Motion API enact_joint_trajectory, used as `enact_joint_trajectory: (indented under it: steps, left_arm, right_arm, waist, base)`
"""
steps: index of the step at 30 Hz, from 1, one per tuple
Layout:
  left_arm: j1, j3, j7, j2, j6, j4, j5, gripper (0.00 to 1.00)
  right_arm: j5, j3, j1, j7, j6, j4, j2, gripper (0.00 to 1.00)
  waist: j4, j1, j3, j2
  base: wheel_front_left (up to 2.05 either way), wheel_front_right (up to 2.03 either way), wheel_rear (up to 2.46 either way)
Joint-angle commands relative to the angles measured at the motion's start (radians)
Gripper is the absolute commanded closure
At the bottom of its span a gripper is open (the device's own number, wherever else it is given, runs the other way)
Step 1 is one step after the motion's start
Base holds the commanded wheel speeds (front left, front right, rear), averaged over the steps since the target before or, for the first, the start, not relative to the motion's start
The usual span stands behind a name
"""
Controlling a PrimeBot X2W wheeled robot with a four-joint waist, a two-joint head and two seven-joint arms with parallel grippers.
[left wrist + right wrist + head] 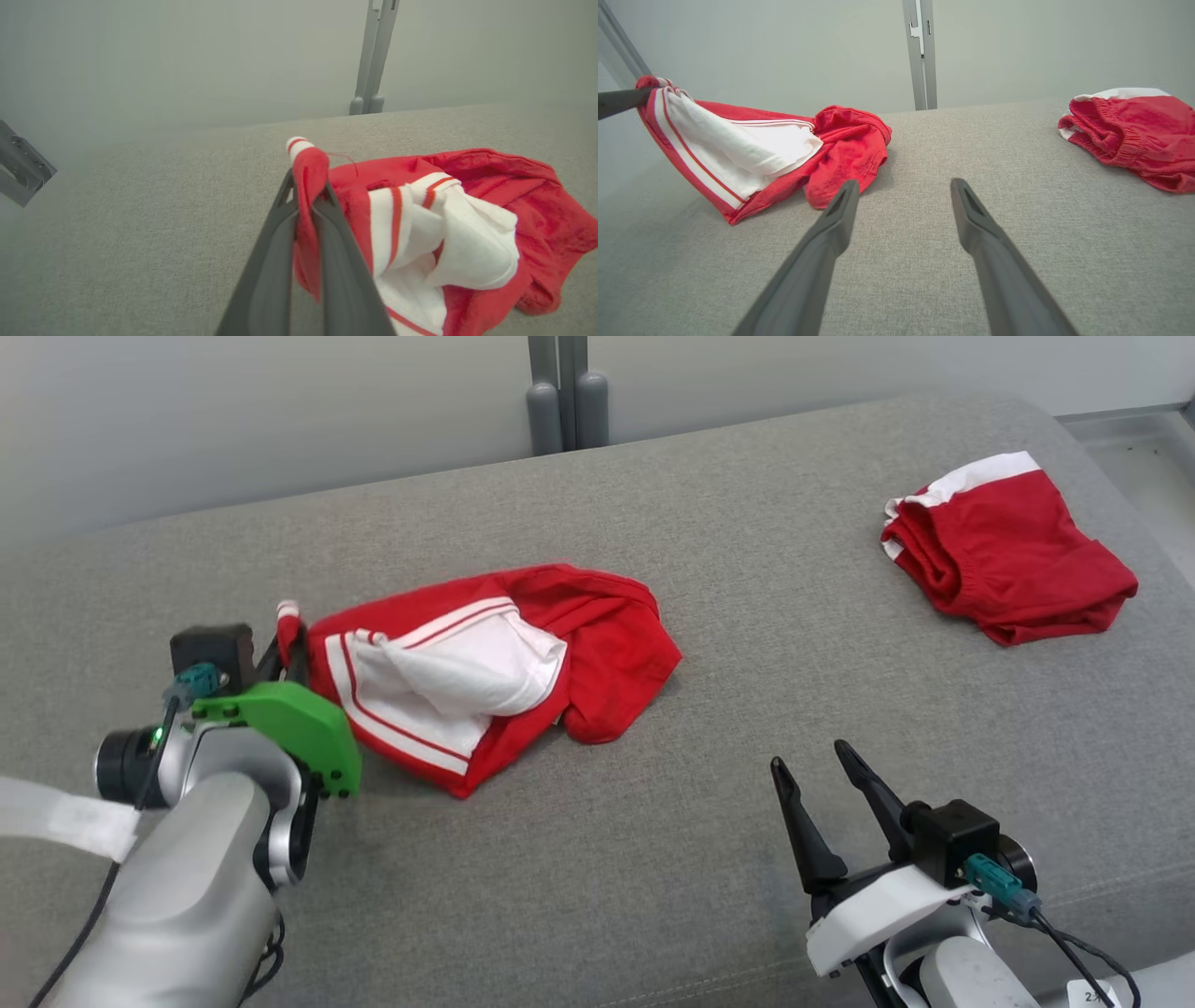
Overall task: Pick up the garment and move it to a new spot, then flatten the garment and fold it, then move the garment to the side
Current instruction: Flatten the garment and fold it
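Observation:
A crumpled red garment [597,635] with white panels and stripes lies mid-surface on the grey cushion [653,859]. My left gripper [289,639] is shut on its left corner, lifting that edge a little. In the left wrist view the two dark fingers [336,242] pinch a red fold, and the garment [467,233] spreads to the right. In the right wrist view the garment [761,149] slopes up toward the left finger [616,100]. My right gripper [812,758] stands open over bare cushion at the lower right, its gap [905,186] holding nothing.
A second red garment [1008,560] with a white band lies bunched at the far right, also visible in the right wrist view [1134,130]. A grey post [565,392] rises behind the cushion's back edge against a pale wall. The cushion's right edge runs near that second garment.

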Motion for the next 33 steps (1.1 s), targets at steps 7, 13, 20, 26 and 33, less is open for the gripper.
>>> enact_joint_trajectory:
  steps: [7,13,20,26,33]
  left_arm:
    - [0.131,0.03,-0.014,0.028,0.023,0.039,-0.057,0.0]
    - [0.18,0.046,-0.039,0.031,0.026,0.032,-0.078,0.0]
    - [0.251,0.036,-0.037,-0.005,0.024,-0.071,-0.106,0.0]
    - [0.305,0.003,0.017,-0.028,0.022,-0.141,-0.125,0.0]
    - [0.327,-0.026,0.037,-0.032,0.033,-0.159,-0.112,0.0]
  right_arm:
    - [-0.008,0.005,0.003,0.004,-0.001,0.004,-0.001,0.0]
    - [-0.013,0.004,0.018,0.01,-0.001,0.006,-0.001,0.0]
    - [-0.014,0.006,0.042,0.017,-0.001,-0.003,-0.001,0.0]
    - [-0.017,0.005,0.044,0.021,-0.001,-0.011,-0.001,0.0]
    - [-0.024,0.006,0.04,0.028,-0.001,-0.022,-0.001,0.0]
  waist:
    - [0.033,0.0,-0.012,0.0]
    - [0.035,0.0,-0.032,0.0]
    - [0.035,0.0,-0.055,0.0]
    - [0.034,0.0,-0.054,0.0]
    - [0.023,0.0,-0.036,0.0]
  base:
    - [0.0,0.0,0.0]
    - [0.0,0.0,0.0]
    - [0.0,0.0,0.0]
    - [0.0,0.0,0.0]
    - [0.0,0.0,0.0]
